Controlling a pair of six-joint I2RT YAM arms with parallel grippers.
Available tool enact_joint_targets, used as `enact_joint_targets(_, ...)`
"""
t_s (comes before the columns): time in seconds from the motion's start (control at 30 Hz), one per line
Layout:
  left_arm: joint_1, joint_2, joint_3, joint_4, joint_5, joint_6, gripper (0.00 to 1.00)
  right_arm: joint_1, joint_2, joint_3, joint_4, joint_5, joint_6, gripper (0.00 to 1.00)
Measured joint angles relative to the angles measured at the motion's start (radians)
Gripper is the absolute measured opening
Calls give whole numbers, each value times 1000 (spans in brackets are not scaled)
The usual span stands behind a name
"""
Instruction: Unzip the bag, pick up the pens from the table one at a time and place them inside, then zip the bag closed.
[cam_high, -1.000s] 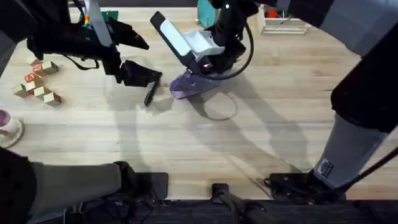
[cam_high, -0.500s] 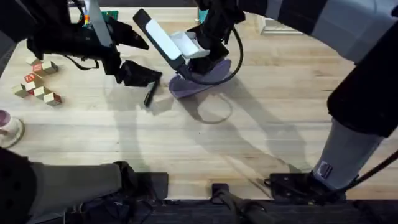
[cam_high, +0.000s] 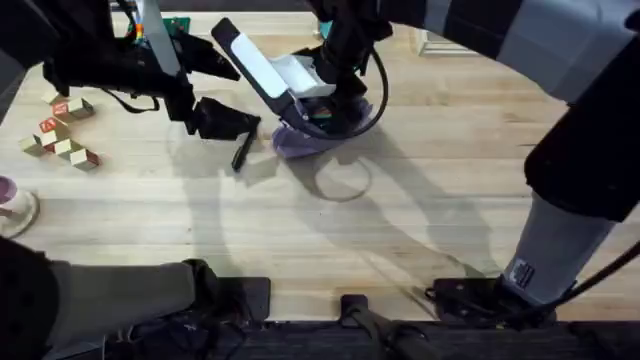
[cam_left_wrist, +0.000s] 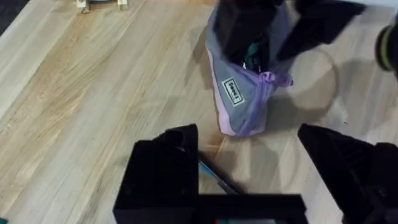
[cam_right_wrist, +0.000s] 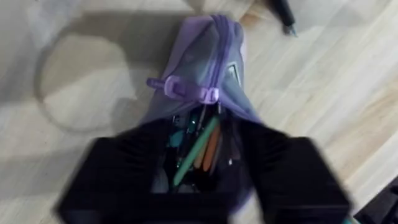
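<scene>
The right gripper (cam_right_wrist: 205, 177) hovers open at the open end of the bag (cam_high: 318, 135), which lies near the table's (cam_high: 420, 200) far middle. The left gripper (cam_left_wrist: 249, 168) hovers spread wide and empty just beside it. Partly unzipped, the bag already holds pens; one black pen (cam_high: 241, 152) waits on the table, and the final zipping remains.

The pale wood butcher-block worktop (cam_high: 430, 180) shows long plank lines. A soft lavender-purple fabric pouch (cam_high: 310, 140) rests on it toward the far middle, its zipper partly open. Just beside the pouch, on its left, lies a slim black stick pen (cam_high: 241, 153), pointing at an angle. Near the left edge sits a cluster of small wooden blocks (cam_high: 62, 130) with red markings, well apart from the pouch.
</scene>
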Motion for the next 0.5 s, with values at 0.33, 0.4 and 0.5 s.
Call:
enact_joint_targets(0.33, 0, 0, 0, 0, 0, 0, 994, 4, 7, -3, 1, -2, 14, 995)
enact_joint_targets(0.4, 0, 0, 0, 0, 0, 0, 994, 4, 7, -3, 1, 3, 20, 995)
enact_joint_targets(0.5, 0, 0, 0, 0, -2, 0, 994, 8, 4, -3, 1, 12, 38, 995)
